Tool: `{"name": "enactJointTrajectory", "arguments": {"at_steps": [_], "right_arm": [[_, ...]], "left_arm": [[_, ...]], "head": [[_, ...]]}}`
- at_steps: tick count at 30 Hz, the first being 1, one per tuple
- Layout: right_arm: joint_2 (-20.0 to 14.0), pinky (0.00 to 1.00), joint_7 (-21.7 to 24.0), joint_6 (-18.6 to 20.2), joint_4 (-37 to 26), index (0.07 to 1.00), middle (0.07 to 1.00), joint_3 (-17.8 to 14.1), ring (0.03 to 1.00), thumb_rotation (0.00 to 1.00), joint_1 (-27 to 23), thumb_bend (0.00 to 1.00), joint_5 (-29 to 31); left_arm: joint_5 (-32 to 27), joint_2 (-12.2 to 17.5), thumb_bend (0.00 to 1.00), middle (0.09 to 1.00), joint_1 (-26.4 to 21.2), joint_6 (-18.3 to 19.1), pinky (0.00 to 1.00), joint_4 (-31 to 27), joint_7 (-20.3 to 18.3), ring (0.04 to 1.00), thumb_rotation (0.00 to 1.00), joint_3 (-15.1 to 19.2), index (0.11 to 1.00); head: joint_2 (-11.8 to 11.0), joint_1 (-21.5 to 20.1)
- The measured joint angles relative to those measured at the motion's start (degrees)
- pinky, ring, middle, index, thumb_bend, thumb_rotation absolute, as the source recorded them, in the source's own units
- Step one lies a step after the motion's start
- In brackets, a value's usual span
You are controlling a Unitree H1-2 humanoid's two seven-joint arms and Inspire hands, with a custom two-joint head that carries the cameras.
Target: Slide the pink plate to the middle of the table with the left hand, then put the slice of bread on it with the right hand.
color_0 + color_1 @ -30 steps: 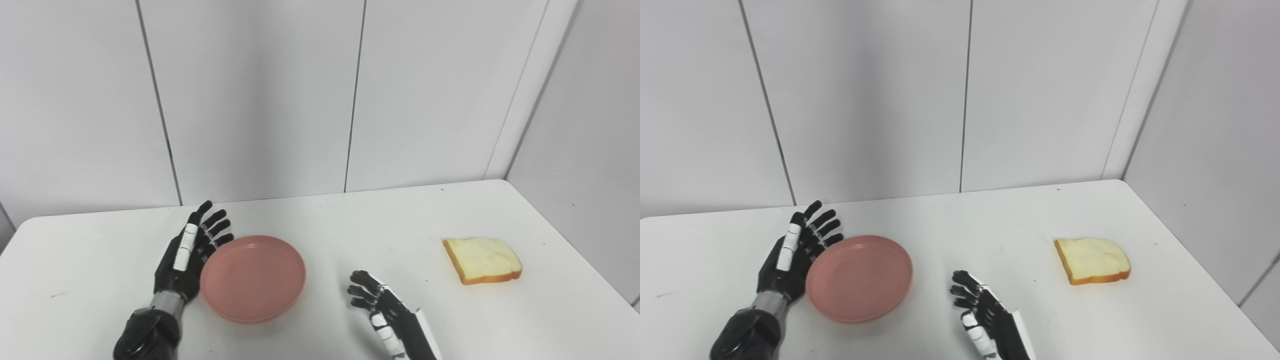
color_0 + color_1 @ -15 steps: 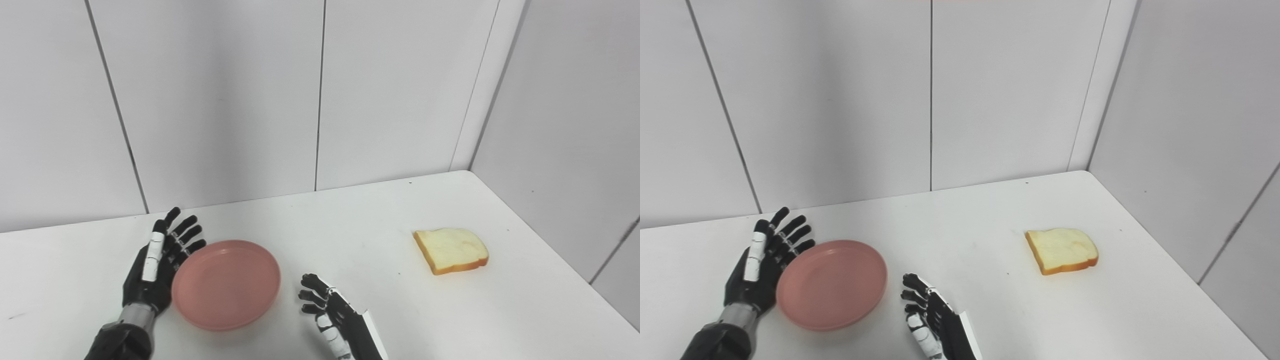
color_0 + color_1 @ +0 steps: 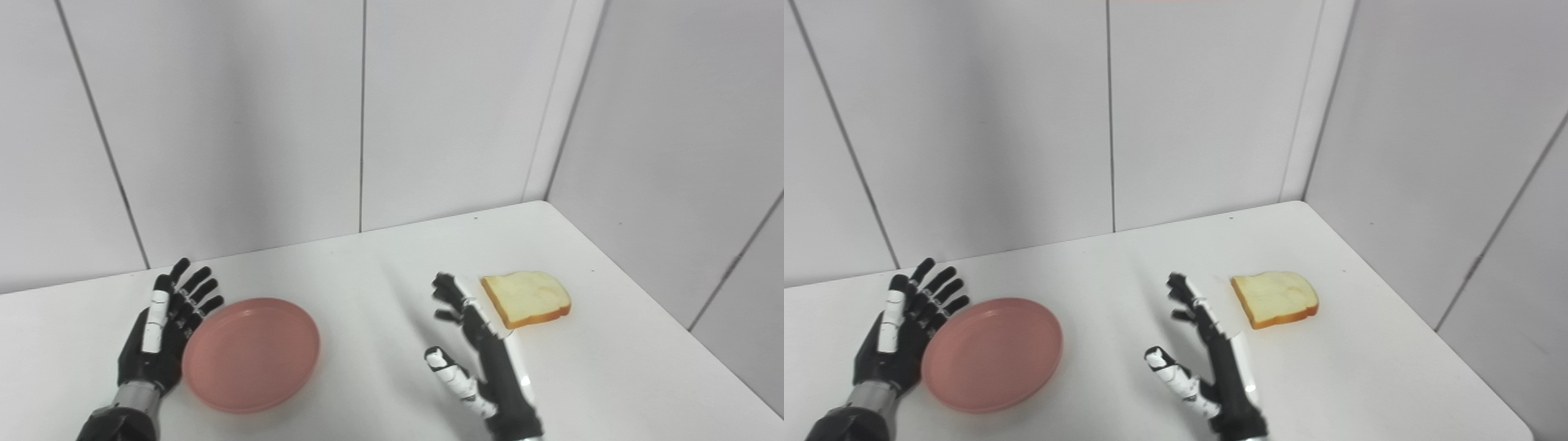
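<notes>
1. My right hand [image 3: 474, 349] is lifted above the white table [image 3: 380, 269], fingers spread wide, holding nothing. The single slice of white bread with a golden-brown crust [image 3: 527, 298] lies flat just beyond my fingertips, to the right and farther from me.
2. The slice's long axis runs roughly left to right, its near-left corner pointing at my hand. I cannot quite tell whether my fingertips touch that corner or hover just short of it.
3. My left hand [image 3: 162, 327] rests open, fingers apart, against the left rim of the one round pink plastic plate [image 3: 251, 353], which sits empty, well apart from the bread.
4. The right hand is far nearer the bread. Count: one plate, one slice, two hands.
</notes>
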Motion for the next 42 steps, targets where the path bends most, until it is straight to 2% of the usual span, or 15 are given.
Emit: {"name": "enactJointTrajectory", "arguments": {"at_steps": [5, 8, 11, 16, 18, 20, 23, 26, 29, 31, 32, 35, 39, 42], "right_arm": [[-6.23, 0.79, 2.02, 0.03, -0.43, 0.907, 0.914, -3.82, 0.89, 0.8, -0.05, 0.77, 1.25], [-10.1, 0.84, 3.83, 0.34, -0.39, 0.921, 0.935, -5.8, 0.912, 0.79, -0.99, 0.83, 2.24], [-14.57, 0.85, 5.48, 2.19, -0.23, 0.936, 0.939, -8.33, 0.905, 0.76, -2.6, 0.87, 2.38], [-22.56, 0.87, 7.16, 2.62, 1.12, 0.941, 0.945, -11.99, 0.914, 0.7, -4.89, 0.9, 0.81], [-25.48, 0.9, 7.9, 2.52, 3.38, 0.944, 0.958, -12.4, 0.945, 0.69, -5.75, 0.91, -0.83], [-28.39, 0.93, 9.05, 2.36, 6.2, 0.954, 0.971, -12.28, 0.968, 0.73, -6.33, 0.96, -2.68], [-33.64, 0.92, 12.3, 2.41, 10.34, 0.947, 0.972, -11.59, 0.963, 0.74, -6.98, 0.99, -5.08], [-39.92, 0.91, 16.55, 2.48, 14.35, 0.931, 0.967, -9.38, 0.958, 0.65, -9.67, 1.0, -7.26], [-44.79, 0.93, 20.8, 2.99, 15.52, 0.943, 0.981, -6.89, 0.975, 0.6, -12.53, 1.0, -9.09], [-46.67, 0.93, 23.88, 3.59, 15.8, 0.962, 0.993, -4.94, 0.986, 0.55, -14.66, 1.0, -9.42], [-47.81, 0.93, 26.25, 4.42, 16.42, 0.977, 0.998, -2.98, 0.995, 0.51, -16.36, 1.0, -9.86], [-49.87, 0.92, 32.9, 7.51, 18.22, 0.995, 0.995, 1.86, 0.99, 0.46, -20.41, 1.0, -11.9], [-49.98, 0.88, 35.62, 8.84, 18.96, 0.991, 0.979, 4.26, 0.959, 0.36, -22.98, 1.0, -13.76], [-49.99, 0.82, 36.56, 8.86, 19.96, 0.994, 0.969, 5.85, 0.933, 0.32, -24.39, 1.0, -15.72]], "left_arm": [[-0.09, 0.52, 0.88, 0.854, -0.6, -0.56, 0.81, 1.55, -0.32, 0.871, 0.73, 0.6, 0.927], [-0.34, 0.53, 0.87, 0.851, -0.88, -0.59, 0.81, 1.94, -0.85, 0.872, 0.73, 0.79, 0.928], [-0.33, 0.53, 0.87, 0.854, -1.19, -0.92, 0.81, 2.65, -1.11, 0.872, 0.73, 0.83, 0.923], [-0.3, 0.47, 0.88, 0.846, -1.64, -1.61, 0.79, 3.54, -1.15, 0.857, 0.72, 0.83, 0.916], [-0.28, 0.48, 0.89, 0.848, -1.75, -1.84, 0.79, 3.85, -1.14, 0.857, 0.73, 0.82, 0.92], [-0.25, 0.47, 0.9, 0.848, -1.8, -2.09, 0.79, 3.97, -1.14, 0.862, 0.73, 0.77, 0.923], [0.03, 0.46, 0.9, 0.844, -1.84, -2.29, 0.79, 3.95, -1.14, 0.864, 0.74, 0.58, 0.924], [0.11, 0.61, 0.9, 0.85, -1.84, -2.34, 0.81, 3.93, -1.14, 0.866, 0.74, 0.5, 0.932], [0.11, 0.62, 0.89, 0.852, -1.83, -2.33, 0.8, 3.86, -1.14, 0.868, 0.75, 0.43, 0.937], [0.13, 0.6, 0.9, 0.848, -1.81, -2.33, 0.79, 3.78, -1.12, 0.86, 0.74, 0.37, 0.93], [0.14, 0.59, 0.9, 0.847, -1.81, -2.32, 0.79, 3.77, -1.1, 0.859, 0.74, 0.34, 0.932], [0.14, 0.49, 0.9, 0.846, -1.82, -2.21, 0.78, 3.65, -1.08, 0.858, 0.74, 0.22, 0.934], [0.24, 0.39, 0.9, 0.845, -1.8, -2.03, 0.78, 3.27, -1.07, 0.858, 0.75, 0.11, 0.934], [0.26, 0.4, 0.89, 0.848, -1.79, -2.02, 0.78, 3.25, -0.99, 0.86, 0.75, 0.08, 0.937]], "head": [[-0.44, -0.53], [-0.7, -0.7], [-0.97, -0.53], [-0.88, 0.0], [-0.88, 0.17], [-0.79, 0.35], [-0.7, 0.53], [-0.62, 0.7], [-0.62, 0.79], [-0.62, 0.79], [-0.62, 0.79], [-0.44, 0.97], [-0.44, 0.97], [-0.26, 1.23]]}}
